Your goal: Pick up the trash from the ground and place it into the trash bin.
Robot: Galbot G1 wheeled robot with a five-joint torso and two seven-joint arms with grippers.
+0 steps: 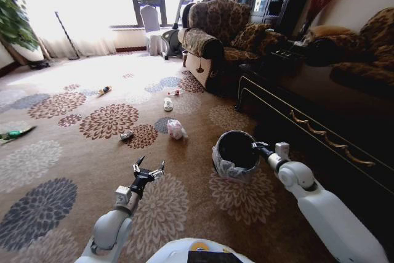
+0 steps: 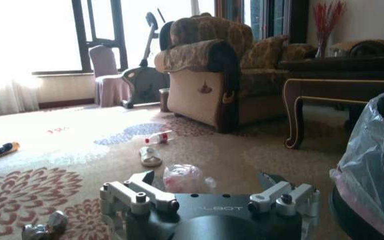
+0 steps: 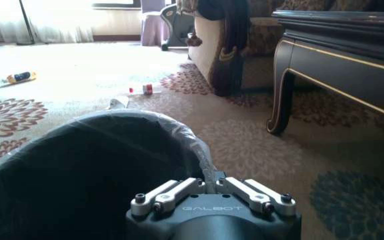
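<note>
Litter lay scattered over the flowered carpet beyond the trash bin (image 1: 235,154), which stood close beside the dark table (image 1: 320,115). The right gripper (image 3: 210,186) clamped the bin's rim with its fingers pressed together on the bag liner. The left gripper (image 1: 148,169) hung spread and empty over the carpet, short of the bin and aimed at the white plastic wad (image 1: 176,129) just past the bin. To do the pick well, I judged the left arm should reach straight out, centre the wad between its fingers and close low near the carpet, while the right held the bin steady. A small grey scrap (image 1: 127,135), a white bottle (image 1: 168,104) and an orange-black tube (image 1: 104,90) lay farther from the bin. The bin's inside was too dark to tell whether anything lay in it, and its near wall hid the floor behind.
</note>
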